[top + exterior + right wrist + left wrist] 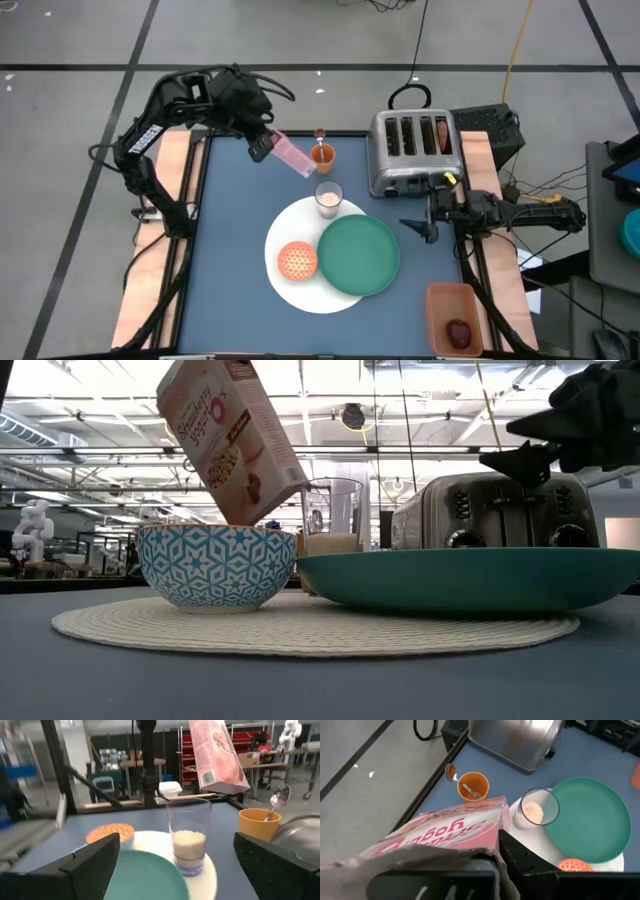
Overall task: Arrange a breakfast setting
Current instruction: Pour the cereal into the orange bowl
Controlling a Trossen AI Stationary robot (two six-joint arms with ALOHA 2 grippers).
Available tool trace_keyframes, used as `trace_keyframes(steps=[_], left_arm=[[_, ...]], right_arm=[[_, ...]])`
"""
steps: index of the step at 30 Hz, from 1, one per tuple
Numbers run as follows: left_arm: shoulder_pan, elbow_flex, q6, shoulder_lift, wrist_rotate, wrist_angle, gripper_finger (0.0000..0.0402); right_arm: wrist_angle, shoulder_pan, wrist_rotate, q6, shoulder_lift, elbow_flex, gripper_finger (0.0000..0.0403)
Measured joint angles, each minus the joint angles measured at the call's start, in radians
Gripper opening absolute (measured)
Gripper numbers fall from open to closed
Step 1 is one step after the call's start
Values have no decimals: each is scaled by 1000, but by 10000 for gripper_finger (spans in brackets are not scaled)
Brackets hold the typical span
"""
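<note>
Cereal looks to be the step in hand: the pink cereal box (292, 154) hangs tilted in the air, clamped in the left end effector (262, 145), its lower end near the orange cup (322, 154) and the milk glass (329, 199), and well short of the small orange bowl (297, 260). That bowl sits on the large white round placemat (283, 233), touching the smaller green plate (359, 255) that overlaps the white placemat's right side. The glass stands at the white placemat's far edge, partly filled; a spoon (320, 138) leans in the cup behind it. As I judge it, the next move calls for carrying the box over the bowl and tipping it further, clearing the glass on the way. Off to the right, the right end effector (418, 228) waits beside the silver toaster (412, 150), fingers spread wide and empty. A dark red fruit (459, 333) lies in an orange tray (440, 300) at the bench's (230, 260) near right corner.
</note>
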Motion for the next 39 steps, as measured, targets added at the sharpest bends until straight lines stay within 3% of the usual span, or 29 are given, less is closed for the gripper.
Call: trace_keyframes(steps=[10, 24, 39], left_arm=[[-1, 0, 4, 0, -2, 9, 1], [-30, 0, 115, 0, 5, 16, 1], [-85, 0, 289, 0, 50, 158, 1]], right_arm=[[104, 0, 0, 221, 0, 0, 384], [204, 0, 0, 218, 0, 0, 384], [329, 0, -2, 223, 1, 0, 384]])
